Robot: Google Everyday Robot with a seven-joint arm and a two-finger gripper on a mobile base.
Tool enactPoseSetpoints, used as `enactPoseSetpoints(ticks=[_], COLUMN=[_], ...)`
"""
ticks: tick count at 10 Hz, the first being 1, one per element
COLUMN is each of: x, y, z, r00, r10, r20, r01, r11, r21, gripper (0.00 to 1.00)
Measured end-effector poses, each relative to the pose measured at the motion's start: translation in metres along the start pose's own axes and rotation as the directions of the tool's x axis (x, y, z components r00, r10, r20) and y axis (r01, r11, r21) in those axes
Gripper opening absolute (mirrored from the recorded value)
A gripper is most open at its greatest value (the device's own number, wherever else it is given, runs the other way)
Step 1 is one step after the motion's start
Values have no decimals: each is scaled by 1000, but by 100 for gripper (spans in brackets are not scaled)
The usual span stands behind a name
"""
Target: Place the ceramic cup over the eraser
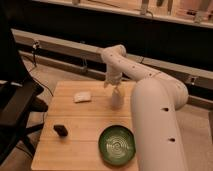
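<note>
The ceramic cup (pixel 116 98), small, white and tapered, is at the middle back of the wooden table (pixel 85 145). My gripper (pixel 113 85) is right above it at its top; it is open and does not grip the cup, which rests on the table. A small dark block (pixel 61 130), apparently the eraser, lies near the table's front left, well away from the cup and the gripper.
A flat white object (pixel 82 96) lies left of the cup. A green bowl (pixel 117 145) sits at the front of the table. My white arm and body (pixel 157 120) fill the right side. A dark chair (pixel 15 107) stands left of the table.
</note>
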Motion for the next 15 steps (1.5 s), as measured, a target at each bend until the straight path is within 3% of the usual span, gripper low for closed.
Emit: enactPoseSetpoints(ticks=[5,10,15], x=[21,3,12], y=[16,13,17], z=[2,13,13], r00=[998,997,996], r10=[58,26,51], r20=[32,74,67], r01=[-58,-26,-50], r11=[998,1000,999], r21=[7,-5,-8], gripper=[80,80,79])
